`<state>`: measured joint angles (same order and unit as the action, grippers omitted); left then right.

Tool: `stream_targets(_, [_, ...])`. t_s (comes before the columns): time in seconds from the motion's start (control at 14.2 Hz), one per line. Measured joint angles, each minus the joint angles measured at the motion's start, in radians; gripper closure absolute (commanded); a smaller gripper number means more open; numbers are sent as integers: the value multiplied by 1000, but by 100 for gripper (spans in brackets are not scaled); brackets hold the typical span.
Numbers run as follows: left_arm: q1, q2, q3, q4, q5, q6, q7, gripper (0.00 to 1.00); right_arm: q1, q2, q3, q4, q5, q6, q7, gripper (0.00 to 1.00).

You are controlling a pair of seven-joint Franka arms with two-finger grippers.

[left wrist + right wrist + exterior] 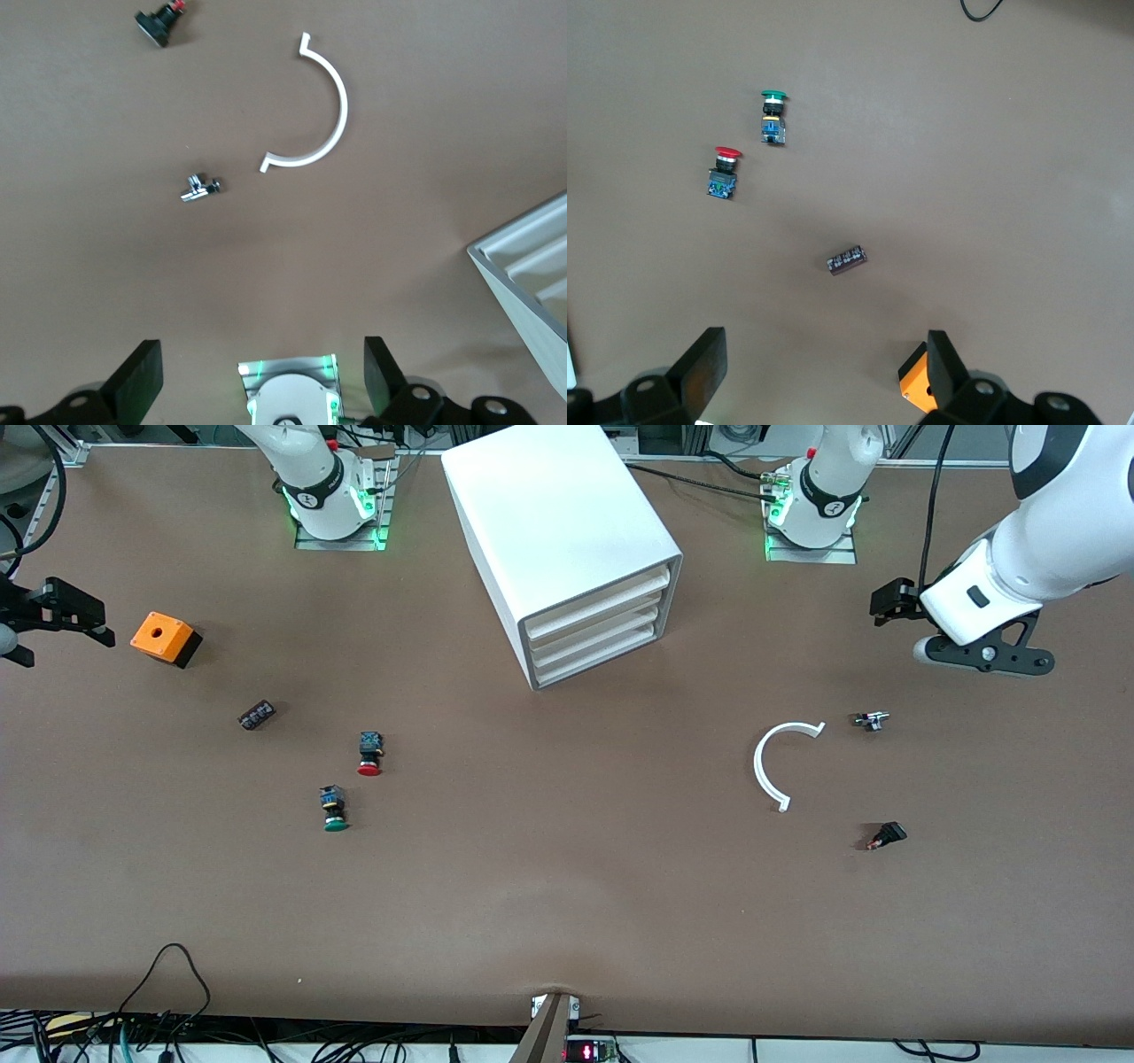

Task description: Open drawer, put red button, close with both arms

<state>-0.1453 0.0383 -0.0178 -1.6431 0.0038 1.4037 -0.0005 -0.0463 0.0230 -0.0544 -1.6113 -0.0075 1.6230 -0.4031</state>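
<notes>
The white cabinet (567, 540) stands at the middle of the table between the arms' bases, with all three drawers pushed in. The drawer (595, 631) is the middle one. The red button (369, 755) (724, 171) lies on its side on the mat toward the right arm's end, and no gripper touches it. My right gripper (89, 622) (824, 363) hangs open and empty over the table's edge beside the orange box (164, 638). My left gripper (889, 600) (261, 372) hangs open and empty over the left arm's end of the table.
A green-capped button (334, 809) lies just nearer the camera than the red one, and a small black part (256, 715) lies toward the orange box. Toward the left arm's end lie a white arc (778, 766), a small metal part (871, 721) and a black switch (887, 835).
</notes>
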Motion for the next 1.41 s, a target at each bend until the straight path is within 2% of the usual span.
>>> stream_targets(0.21, [2,35,2,23,-117,-38,102,0,0,9,2,0,1,3,-24,0])
stream_targets(0.42, [7,82,3,25,-290,-47,213,0,1,12,4,0,3,4,-158,0])
stream_targets(0.71, [38,221,7,23,-530,-56,448,0,13,63,22,-2,13,82,-190,0])
stream_targets(0.85, [38,313,6,23,-653,-58,551,0,31,93,34,-2,57,146,-155,0])
stream_targets(1.06, [14,425,2,25,-773,-51,622,0,36,130,35,-3,132,155,-51,0])
stream_targets(1.2, [-3,472,0,23,-847,-51,629,0,40,160,38,-4,148,154,40,0])
stream_targets(1.41, [-14,498,-1,18,-891,-51,640,0,78,188,46,-4,148,156,81,0])
